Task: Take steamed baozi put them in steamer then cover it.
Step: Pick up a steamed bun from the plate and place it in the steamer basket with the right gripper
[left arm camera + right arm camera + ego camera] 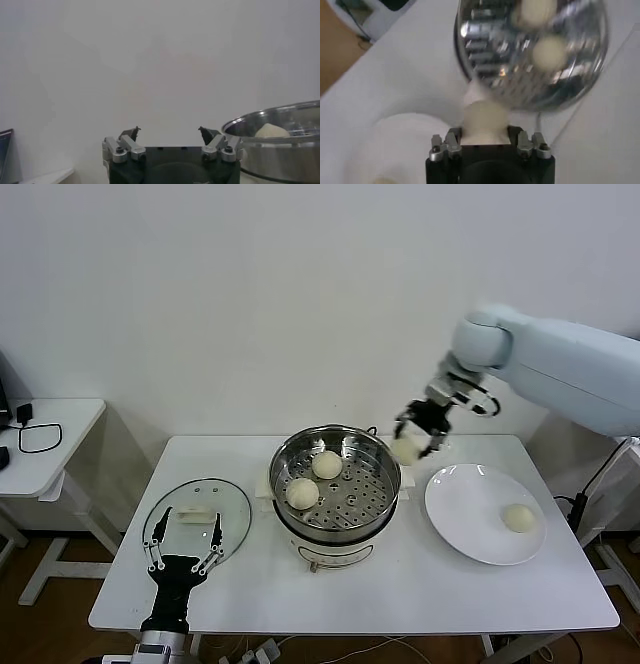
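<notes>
the white table [400, 599] carries three items directly on its surface. the steamer [335, 529] stands at the centre, nearer the rear edge than the front, on its cream-white base. the cover [197, 519] lies flat towards the left edge, handle uppermost, just beside the steamer and apart from it. a white plate [470, 524] lies towards the right edge, close beside the steamer. the front edge strip and both front corners bear nothing visible.
</notes>
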You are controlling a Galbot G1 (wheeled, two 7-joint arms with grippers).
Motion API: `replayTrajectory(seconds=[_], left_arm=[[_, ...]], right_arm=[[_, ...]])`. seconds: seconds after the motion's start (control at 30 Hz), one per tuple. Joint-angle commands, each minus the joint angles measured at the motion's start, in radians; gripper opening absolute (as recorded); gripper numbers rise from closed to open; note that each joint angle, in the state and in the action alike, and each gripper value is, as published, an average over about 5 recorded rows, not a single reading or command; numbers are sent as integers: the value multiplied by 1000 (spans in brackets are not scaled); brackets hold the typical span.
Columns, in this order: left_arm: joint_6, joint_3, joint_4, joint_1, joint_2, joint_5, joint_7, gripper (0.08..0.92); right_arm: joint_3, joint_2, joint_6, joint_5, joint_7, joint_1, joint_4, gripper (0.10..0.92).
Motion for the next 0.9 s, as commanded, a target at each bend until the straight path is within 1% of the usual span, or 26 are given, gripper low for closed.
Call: replayTrajectory(seconds=[0.03,0.27,0.5,0.9], left_arm=[[1,-3,-2,-1,0,0,-1,823],[1,-6,4,-3,-1,-1,-3,823],[5,-5,0,-5,-1,-2,-4,823],[7,-1,-8,-1,1,-2,-9,823]], right_arm=[[12,134,248,-209,58,-23,147,645],[49,120,351,-357,80,-143,189,650],[92,116,397,-462,78,-219,175,657],[112,131,406,-536,78,-276,140,683]])
